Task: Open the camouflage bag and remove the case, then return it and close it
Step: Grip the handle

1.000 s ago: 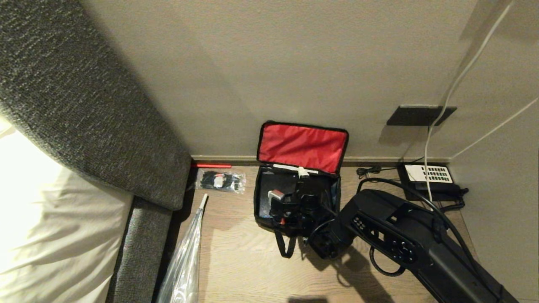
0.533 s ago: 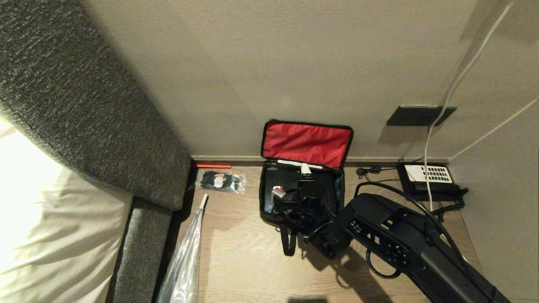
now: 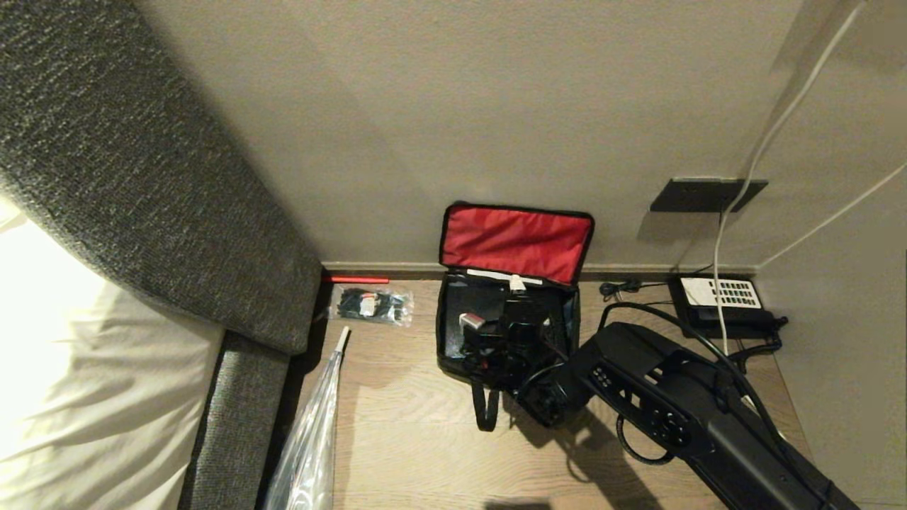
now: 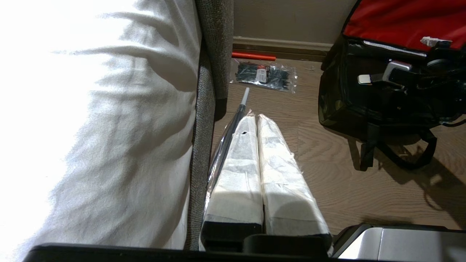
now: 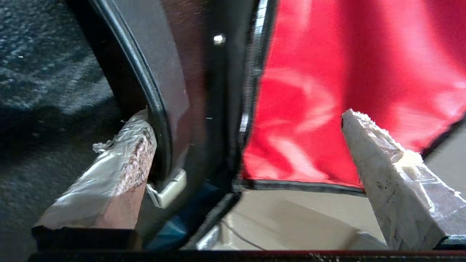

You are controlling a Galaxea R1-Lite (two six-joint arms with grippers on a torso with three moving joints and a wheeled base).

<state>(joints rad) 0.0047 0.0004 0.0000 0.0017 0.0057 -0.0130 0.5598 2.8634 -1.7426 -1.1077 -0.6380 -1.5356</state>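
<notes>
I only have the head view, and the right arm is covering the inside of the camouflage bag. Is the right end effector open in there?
Observer: Yes. The right wrist view shows the right end effector wide open, not closed on anything.
Operator: What's between its fingers?
Observer: A dark glossy panel, probably the case, stands in the gap, close against one finger. The other finger is out in front of the red lining.
Operator: And the left arm? I can't see it.
Observer: The left end effector is shut, parked high over the wooden floor beside the bed.
</notes>
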